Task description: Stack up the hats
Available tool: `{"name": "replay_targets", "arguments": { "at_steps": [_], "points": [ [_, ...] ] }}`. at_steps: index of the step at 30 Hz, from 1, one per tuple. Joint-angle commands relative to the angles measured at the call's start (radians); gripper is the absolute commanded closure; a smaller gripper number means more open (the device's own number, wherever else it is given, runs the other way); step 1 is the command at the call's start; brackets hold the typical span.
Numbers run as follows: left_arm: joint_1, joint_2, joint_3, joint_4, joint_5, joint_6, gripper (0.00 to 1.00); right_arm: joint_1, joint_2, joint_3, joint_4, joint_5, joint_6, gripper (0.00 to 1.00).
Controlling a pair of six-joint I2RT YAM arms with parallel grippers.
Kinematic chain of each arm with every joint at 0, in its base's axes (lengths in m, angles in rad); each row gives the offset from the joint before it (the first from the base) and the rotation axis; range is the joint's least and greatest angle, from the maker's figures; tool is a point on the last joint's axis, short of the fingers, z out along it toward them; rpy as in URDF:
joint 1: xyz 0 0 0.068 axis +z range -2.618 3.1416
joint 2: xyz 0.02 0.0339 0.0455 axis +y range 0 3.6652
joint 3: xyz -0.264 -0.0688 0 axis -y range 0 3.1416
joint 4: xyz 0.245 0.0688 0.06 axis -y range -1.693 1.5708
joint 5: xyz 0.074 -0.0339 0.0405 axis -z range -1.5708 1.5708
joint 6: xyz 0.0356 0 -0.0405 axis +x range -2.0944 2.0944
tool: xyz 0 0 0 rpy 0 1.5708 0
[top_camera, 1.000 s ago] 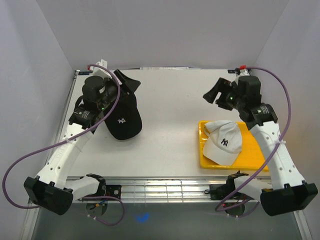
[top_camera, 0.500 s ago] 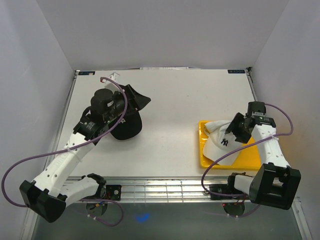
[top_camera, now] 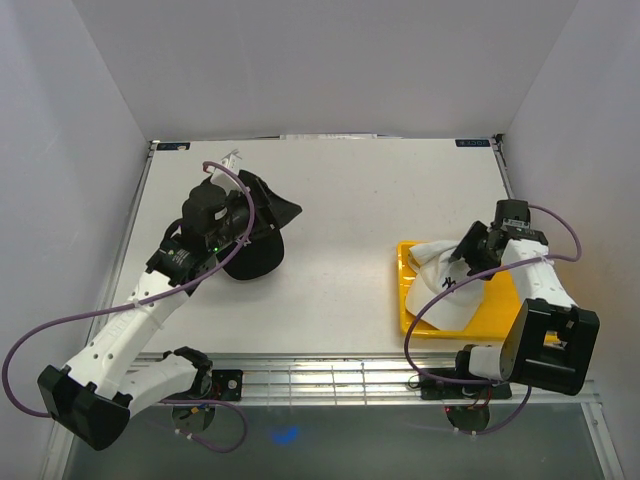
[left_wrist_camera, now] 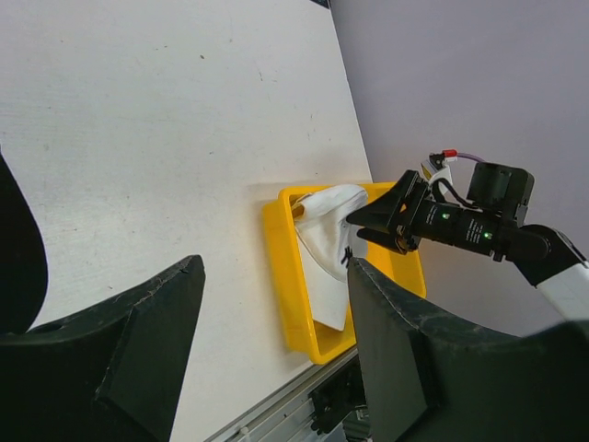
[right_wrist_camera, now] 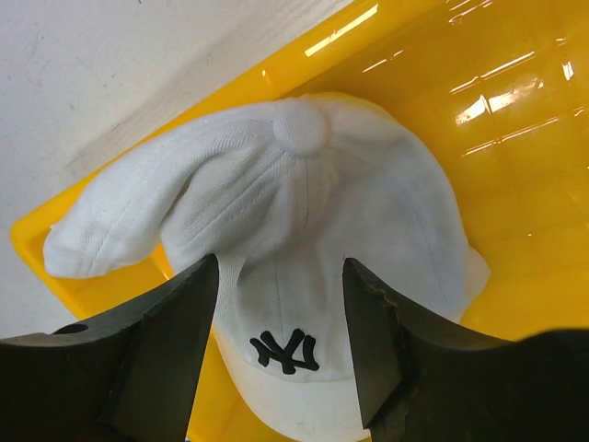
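The middle of the surface [top_camera: 350, 200] lies bare between the black cap [top_camera: 255, 258] on the left and the yellow tray [right_wrist_camera: 515, 138] on the right, and a pincer could cross there or along the far edge. On the right the tray's raised rim and the white cap [right_wrist_camera: 304, 212] filling much of it crowd the right pincer [right_wrist_camera: 279, 304] — its fingers stand apart either side of the crown, with the side wall [top_camera: 570, 120] near. The left pincer [left_wrist_camera: 274, 276] has bare surface beyond its spread fingers, the black cap close at its left.

The right pincer [top_camera: 466, 262] drops from high at the back down over the white cap [top_camera: 440, 298]; the black cap [top_camera: 258, 252] stays where it was.
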Motion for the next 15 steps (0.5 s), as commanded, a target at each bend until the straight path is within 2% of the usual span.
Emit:
{"name": "replay_targets", "arguments": {
  "at_steps": [1, 3, 6, 9, 10, 11, 15],
  "points": [
    [-0.004, -0.028, 0.004, -0.017, 0.006, 0.006, 0.27, -0.006, 0.018, -0.001, 0.060, 0.006, 0.010, 0.38],
    [-0.004, -0.027, 0.005, -0.021, 0.004, 0.009, 0.27, -0.006, 0.020, -0.008, 0.071, 0.009, 0.008, 0.40],
    [-0.004, -0.027, 0.005, -0.034, 0.007, 0.006, 0.27, -0.008, 0.021, -0.020, 0.089, 0.009, 0.007, 0.51],
    [-0.004, -0.028, 0.002, -0.040, 0.012, 0.006, 0.27, -0.008, 0.020, -0.031, 0.095, 0.006, 0.002, 0.76],
    [-0.004, -0.028, 0.001, -0.040, 0.012, 0.009, 0.27, -0.008, 0.014, -0.031, 0.094, 0.001, 0.001, 0.88],
    [-0.004, -0.031, 0.001, -0.041, 0.015, 0.014, 0.27, -0.008, 0.007, -0.026, 0.089, -0.005, 0.002, 0.92],
    [-0.004, -0.033, 0.005, -0.054, 0.019, 0.023, 0.26, -0.008, -0.086, 0.044, 0.032, -0.040, -0.009, 0.92]
  ]
}}
